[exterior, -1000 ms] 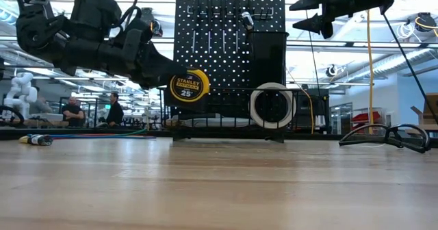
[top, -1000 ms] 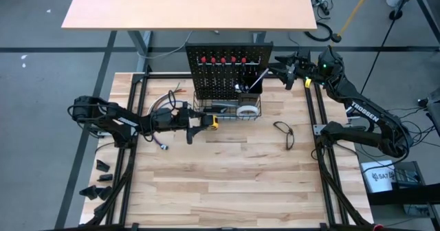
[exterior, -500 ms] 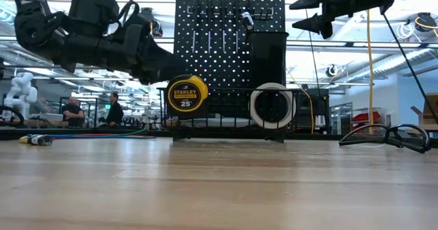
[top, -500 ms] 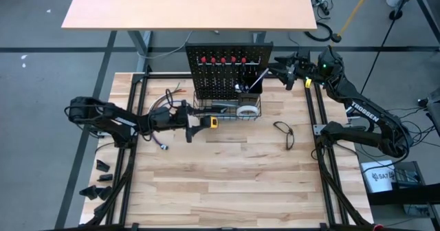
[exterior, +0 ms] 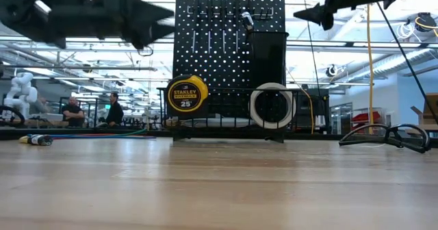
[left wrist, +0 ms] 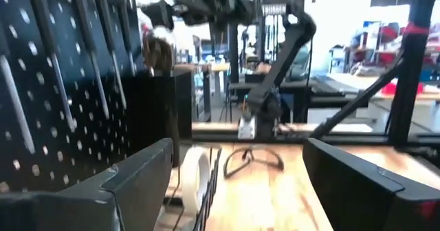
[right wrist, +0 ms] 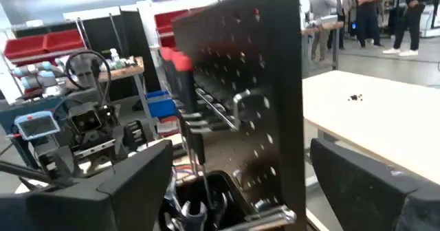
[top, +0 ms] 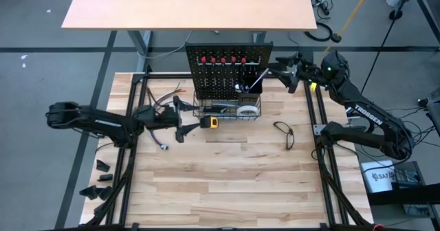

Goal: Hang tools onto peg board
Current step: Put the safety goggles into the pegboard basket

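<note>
The surface (top: 227, 169) carries the peg board (top: 225, 60) upright at its far edge, so the tools face the arms. Screwdrivers (top: 223, 59) hang in a row near its top. In the wire basket (exterior: 226, 117) at its base, the tape measure (exterior: 186, 94) sits at one end and the white tape roll (exterior: 272, 105) further along; whether the measure hooks on the rim is unclear. The left pincer (top: 180, 123), jaws spread and empty, hovers just beside the basket. The right pincer (top: 287, 73) waits spread beside the board's far edge.

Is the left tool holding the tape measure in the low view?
No. The left tool is open and up to the side, while the tape measure hangs on the wire basket, clear of it.
</note>
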